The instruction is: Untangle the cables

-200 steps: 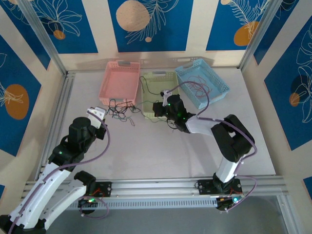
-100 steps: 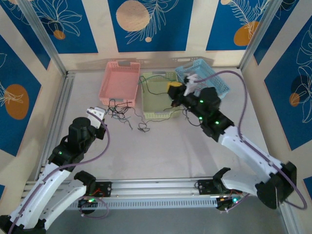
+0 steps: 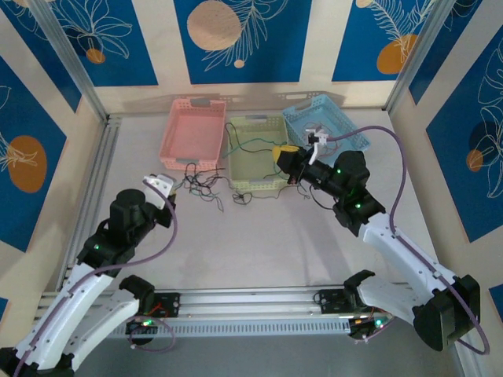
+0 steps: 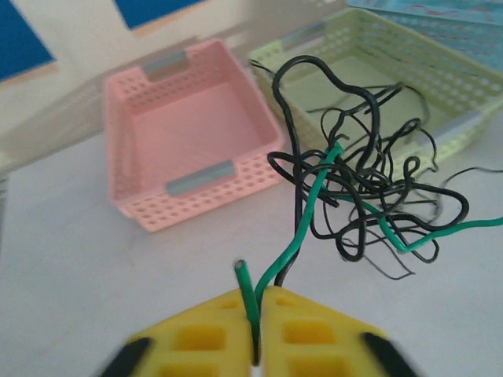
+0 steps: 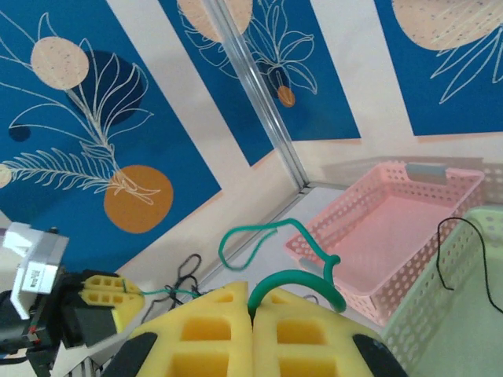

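Cables (image 4: 354, 177) tangle, green strand (image 4: 314, 188) lost among black — left claw (image 4: 255, 342), right claw (image 5: 251, 318) each pinch green wire (image 5: 295, 276).

Black, green cables (image 4: 324, 169) (pink basket (image 4: 196, 196))

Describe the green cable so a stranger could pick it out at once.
Find the pink basket, leftmost at the back; a wire clump sits just in front of it. The green cable runs out of that clump into the left pincer. It is the only bright green strand among black ones.
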Tool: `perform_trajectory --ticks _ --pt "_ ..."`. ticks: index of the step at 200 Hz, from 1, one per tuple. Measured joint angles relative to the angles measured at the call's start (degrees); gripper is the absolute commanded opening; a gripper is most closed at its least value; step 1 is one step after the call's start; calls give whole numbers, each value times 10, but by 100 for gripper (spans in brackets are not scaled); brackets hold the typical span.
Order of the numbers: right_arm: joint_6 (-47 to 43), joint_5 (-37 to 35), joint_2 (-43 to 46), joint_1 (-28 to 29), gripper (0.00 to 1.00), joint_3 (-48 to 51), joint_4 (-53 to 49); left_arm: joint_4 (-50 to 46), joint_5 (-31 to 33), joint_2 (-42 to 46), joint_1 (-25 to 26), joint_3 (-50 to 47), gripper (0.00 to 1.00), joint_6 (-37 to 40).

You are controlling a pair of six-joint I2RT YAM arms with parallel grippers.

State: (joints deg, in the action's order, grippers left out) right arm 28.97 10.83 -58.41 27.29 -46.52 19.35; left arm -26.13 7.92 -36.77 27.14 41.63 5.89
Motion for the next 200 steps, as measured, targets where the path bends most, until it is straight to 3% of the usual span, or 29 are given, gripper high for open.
perform_trajectory --ticks 15,52,108,160,200 --pt "0 2 0 0 0 7 8 0 -40 -31 3 3 59 -7" --pt "-5 4 -2 1 0 36 16 -11 -109 -76 9 10 84 -29" --pt "-54 55 14 1 0 73 3 -75 -218 -80 9 151 86 -37" --pt "-107 144 25 1 0 83 -2 -146 -321 -214 14 372 91 16" --pt "-123 194 28 2 0 85 -3 -168 -353 -333 103 396 91 50"
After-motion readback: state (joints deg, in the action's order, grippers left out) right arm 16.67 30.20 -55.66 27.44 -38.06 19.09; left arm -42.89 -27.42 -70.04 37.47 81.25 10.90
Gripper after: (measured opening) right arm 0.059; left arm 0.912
